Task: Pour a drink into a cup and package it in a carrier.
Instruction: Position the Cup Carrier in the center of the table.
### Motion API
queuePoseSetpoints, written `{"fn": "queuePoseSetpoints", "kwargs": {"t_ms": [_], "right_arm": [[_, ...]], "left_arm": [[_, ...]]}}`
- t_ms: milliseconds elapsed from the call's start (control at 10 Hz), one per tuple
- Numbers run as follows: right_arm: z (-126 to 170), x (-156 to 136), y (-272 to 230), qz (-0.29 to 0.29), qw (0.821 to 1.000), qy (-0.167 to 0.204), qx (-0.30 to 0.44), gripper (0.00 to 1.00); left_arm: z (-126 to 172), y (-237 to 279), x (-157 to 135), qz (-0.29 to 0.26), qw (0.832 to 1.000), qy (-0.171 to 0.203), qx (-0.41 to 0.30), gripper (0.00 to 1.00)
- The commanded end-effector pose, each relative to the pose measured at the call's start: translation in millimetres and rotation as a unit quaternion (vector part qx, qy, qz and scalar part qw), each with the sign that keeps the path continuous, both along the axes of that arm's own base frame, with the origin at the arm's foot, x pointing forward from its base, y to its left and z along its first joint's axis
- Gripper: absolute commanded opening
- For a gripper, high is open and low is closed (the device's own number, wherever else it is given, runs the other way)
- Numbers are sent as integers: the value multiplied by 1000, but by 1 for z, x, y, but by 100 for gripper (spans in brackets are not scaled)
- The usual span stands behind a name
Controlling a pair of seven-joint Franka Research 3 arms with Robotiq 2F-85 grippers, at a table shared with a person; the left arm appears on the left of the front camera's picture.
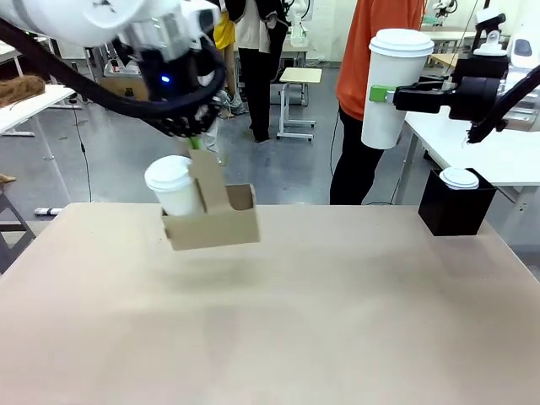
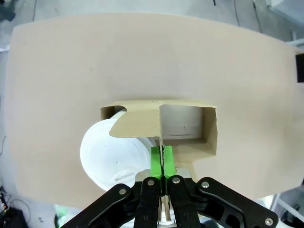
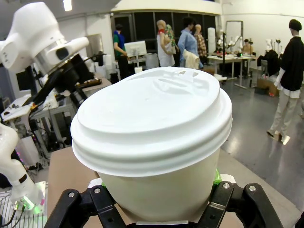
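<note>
Front view: I have both arms loaded over the table [image 1: 337, 321].
My left gripper [image 1: 196, 145] is clamped on the handle tab of the carrier [image 1: 224, 224], one lidded cup [image 1: 173, 184] seated inside; my right gripper [image 1: 381, 94] grips a second lidded cup [image 1: 395, 84] high at the right.

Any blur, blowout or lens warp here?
Front view: the left arm's white shell near the lens is soft and blown out; the brown cardboard cup carrier throws only a faint, diffuse shadow on the tan table. Left wrist view: wide-angle bows the table's edges. Right wrist view: the tall white lidded paper cup looms oversized.
</note>
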State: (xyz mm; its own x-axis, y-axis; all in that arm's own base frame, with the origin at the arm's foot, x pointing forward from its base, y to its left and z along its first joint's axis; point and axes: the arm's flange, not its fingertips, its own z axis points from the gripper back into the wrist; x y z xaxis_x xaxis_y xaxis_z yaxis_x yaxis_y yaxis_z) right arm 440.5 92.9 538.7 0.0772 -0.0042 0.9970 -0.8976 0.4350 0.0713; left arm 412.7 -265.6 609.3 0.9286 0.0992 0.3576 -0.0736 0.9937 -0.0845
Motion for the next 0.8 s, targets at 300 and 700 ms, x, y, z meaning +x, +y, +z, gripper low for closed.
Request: {"fn": "queuePoseSetpoints", "kwargs": {"t_ms": [300,700], "right_arm": [[4,1,2,2,1000,-1,5,80],[4,1,2,2,1000,-1,5,80]], "left_arm": [[-39,-94,-34,-17,999,-25,33,2],[-89,-128,-43,-56,997,5,51,2]]}}
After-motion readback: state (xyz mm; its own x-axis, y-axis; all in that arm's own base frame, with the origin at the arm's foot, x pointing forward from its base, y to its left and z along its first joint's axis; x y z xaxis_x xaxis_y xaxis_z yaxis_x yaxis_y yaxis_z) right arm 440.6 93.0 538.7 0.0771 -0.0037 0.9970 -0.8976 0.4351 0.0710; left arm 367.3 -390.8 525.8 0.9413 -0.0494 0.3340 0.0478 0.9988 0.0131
